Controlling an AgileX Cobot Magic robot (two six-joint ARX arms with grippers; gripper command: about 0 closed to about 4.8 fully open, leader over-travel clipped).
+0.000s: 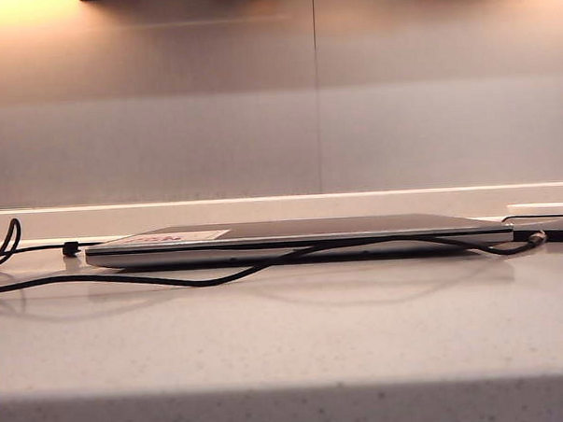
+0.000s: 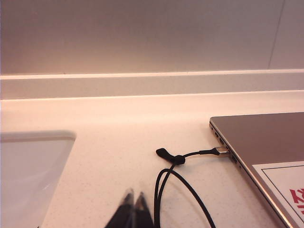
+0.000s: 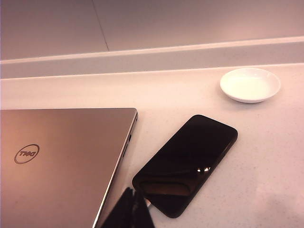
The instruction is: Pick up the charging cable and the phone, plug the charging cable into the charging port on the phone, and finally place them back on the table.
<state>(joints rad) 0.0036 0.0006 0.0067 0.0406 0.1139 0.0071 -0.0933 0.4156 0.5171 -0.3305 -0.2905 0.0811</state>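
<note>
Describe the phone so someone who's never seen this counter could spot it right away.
Start at the wide closed silver laptop lying flat on the pale speckled table. Just off its side edge lies the phone, a thin glossy black rectangular slab set at a slant, with the shut right gripper above its near corner. Unlike the small round white dish beyond, it is dark, flat and rectangular.

Warm light over pale surfaces and black gear

The counter (image 1: 287, 342) is pale grey-white with fine speckles. The charging cable (image 2: 187, 187) is black with a silvery plug tip. The phone (image 3: 187, 161) is glossy black. The laptop (image 3: 61, 156) is silver, with a white sticker printed in red. The dish (image 3: 250, 84) is white. The left tool (image 2: 133, 202) and right tool (image 3: 132, 199) are black.
</note>
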